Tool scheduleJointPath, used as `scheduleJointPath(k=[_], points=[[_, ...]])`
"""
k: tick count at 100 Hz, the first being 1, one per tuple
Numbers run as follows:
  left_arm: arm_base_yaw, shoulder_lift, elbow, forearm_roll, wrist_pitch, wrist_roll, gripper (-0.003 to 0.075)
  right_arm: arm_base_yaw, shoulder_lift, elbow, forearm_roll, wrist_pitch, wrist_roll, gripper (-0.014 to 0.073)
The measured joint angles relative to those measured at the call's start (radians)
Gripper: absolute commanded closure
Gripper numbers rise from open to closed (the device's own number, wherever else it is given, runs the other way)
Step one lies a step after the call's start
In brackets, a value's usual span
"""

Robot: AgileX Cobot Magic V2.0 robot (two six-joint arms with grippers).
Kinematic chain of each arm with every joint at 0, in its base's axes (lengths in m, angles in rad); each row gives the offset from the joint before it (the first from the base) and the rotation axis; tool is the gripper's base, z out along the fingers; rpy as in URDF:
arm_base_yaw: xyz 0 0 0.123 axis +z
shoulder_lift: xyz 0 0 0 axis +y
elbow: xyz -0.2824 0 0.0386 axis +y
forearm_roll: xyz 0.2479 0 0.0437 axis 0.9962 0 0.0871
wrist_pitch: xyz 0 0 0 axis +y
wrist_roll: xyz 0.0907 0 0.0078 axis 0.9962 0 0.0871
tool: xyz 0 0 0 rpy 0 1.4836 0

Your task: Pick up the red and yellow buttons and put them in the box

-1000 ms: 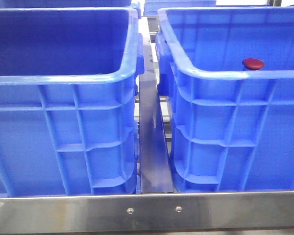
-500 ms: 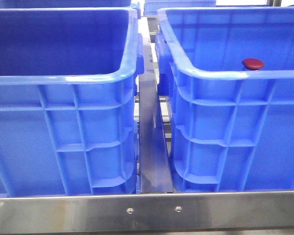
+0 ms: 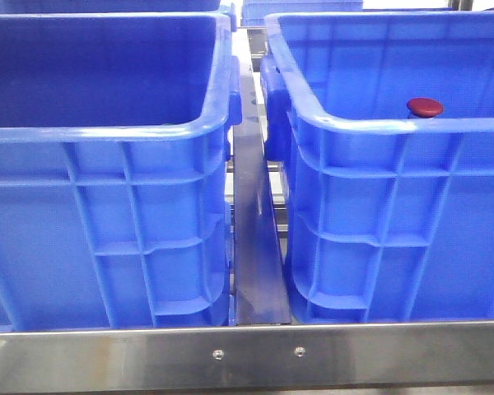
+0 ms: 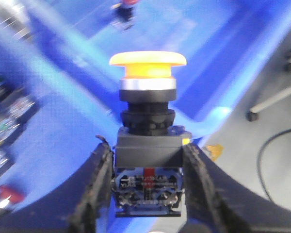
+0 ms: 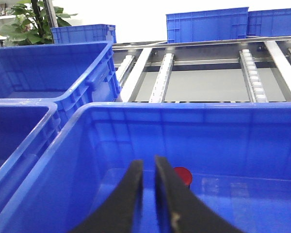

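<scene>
Nothing moved; two blue crates (image 3: 107, 206), one red button (image 3: 425, 106), one yellow button (image 4: 147, 65) in left claw (image 4: 148, 189)

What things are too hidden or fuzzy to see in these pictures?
- Front view: neither arm appears; the near wall of the right blue crate hides everything of the red button below its cap.
- Left wrist view: the background is motion-blurred, so the small parts beside the yellow button held by the left pincer are unreadable.
- Right wrist view: the right pincer covers part of the red button.
</scene>
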State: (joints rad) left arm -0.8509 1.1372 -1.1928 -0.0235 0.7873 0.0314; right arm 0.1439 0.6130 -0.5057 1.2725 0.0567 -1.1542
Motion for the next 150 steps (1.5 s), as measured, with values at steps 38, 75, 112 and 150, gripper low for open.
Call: scheduleJointPath(k=[38,75,112,150], points=[[-0.017,0.000,0.000,-0.002,-0.014,0.000,0.0739,0.000,0.004,0.000,0.294,0.174,0.000,0.0022],[-0.019,0.000,0.000,-0.002,-0.017,0.000,0.0739,0.000,0.286,-0.064,0.501,0.692,0.043,0.0022],[-0.019,0.000,0.000,-0.002,-0.017,0.000,0.0739,0.087,0.557,-0.212,0.501,0.899,0.050,0.0022],[-0.019,0.000,0.000,-0.002,-0.017,0.000,0.0739,0.201,0.628,-0.320,0.501,0.884,0.050,0.0027]])
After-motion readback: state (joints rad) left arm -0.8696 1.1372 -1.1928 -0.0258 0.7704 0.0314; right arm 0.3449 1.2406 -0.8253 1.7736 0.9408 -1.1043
